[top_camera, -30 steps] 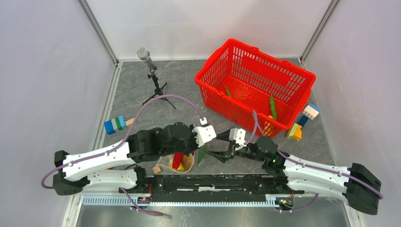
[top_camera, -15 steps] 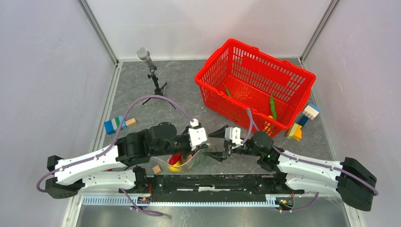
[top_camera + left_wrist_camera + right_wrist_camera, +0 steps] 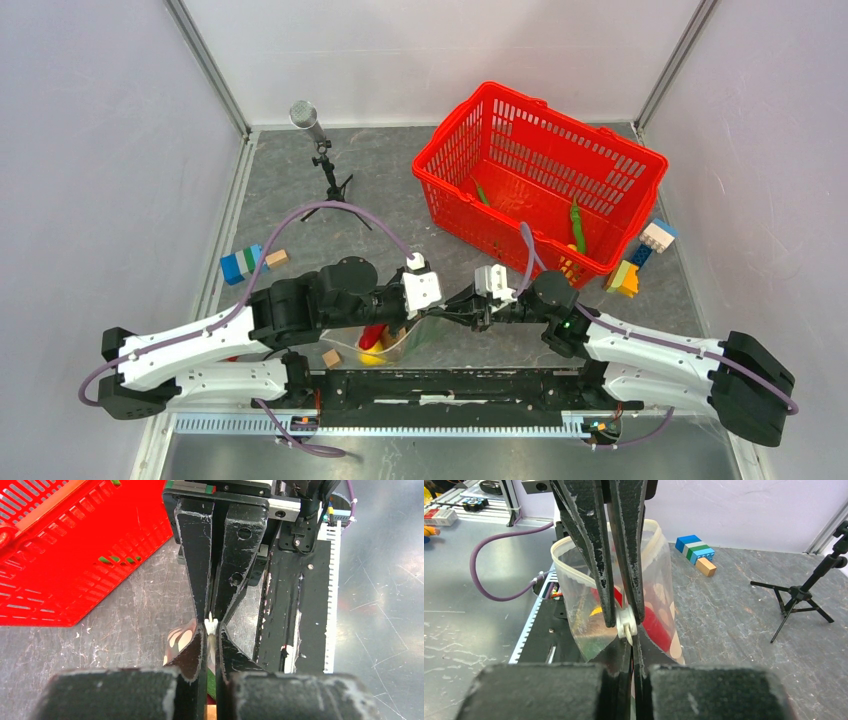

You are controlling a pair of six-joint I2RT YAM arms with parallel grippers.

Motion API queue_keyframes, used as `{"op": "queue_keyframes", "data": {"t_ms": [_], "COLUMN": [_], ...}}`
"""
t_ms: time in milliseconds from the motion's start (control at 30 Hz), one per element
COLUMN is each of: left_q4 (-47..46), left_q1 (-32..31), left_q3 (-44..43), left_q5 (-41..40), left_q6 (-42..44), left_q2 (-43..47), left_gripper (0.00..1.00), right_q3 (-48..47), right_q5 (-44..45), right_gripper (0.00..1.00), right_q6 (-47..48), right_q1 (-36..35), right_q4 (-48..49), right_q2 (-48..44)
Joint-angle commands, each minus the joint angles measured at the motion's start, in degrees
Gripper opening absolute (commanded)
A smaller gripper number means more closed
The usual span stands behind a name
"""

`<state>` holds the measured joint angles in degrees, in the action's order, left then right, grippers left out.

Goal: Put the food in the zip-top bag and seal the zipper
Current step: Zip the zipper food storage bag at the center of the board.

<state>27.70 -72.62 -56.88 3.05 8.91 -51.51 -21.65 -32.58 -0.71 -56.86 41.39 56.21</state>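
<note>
Red chilli (image 3: 656, 625) and yellow piece (image 3: 596, 611) sit inside the bag (image 3: 584, 625), which hangs near the arm bases. Left gripper (image 3: 211, 635): pinched shut on the zipper (image 3: 569, 562). Right gripper (image 3: 632, 647): closed, tips meeting the left's; I think on the same strip. Pods (image 3: 577, 222): in the basket (image 3: 575, 120), far right.

The table (image 3: 400, 180) was dark grey, with pale streaks like stone. Three plain walls stood round it: a white back wall (image 3: 430, 50), a left wall (image 3: 90, 150) and a right wall (image 3: 770, 150), both pale with a touch of purple. A thin metal post (image 3: 205, 65) ran up the back left corner, and another post (image 3: 678, 62) up the back right one. At the near edge lay a shiny metal sheet (image 3: 450, 460), bright where light hit it. The light was soft and even.
</note>
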Motion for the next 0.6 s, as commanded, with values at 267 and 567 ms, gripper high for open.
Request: {"op": "queue_keyframes", "data": {"t_ms": [267,567], "left_q4": [-1.5,3.0], "left_q1": [-0.4,-0.4], "left_q3": [-0.8,-3.9], "left_q5": [-5.2,-6.2], "left_q6": [-1.0,0.9], "left_q2": [2.0,0.3], "left_gripper": [0.57,0.63], "right_q3": [0.7,1.1], "right_q5": [5.6,7.5], "right_gripper": [0.0,0.0], "right_q6": [-5.8,-6.4], "right_q1": [0.5,0.4], "right_q4": [4.6,4.0], "right_q2": [-1.1,-1.5]}}
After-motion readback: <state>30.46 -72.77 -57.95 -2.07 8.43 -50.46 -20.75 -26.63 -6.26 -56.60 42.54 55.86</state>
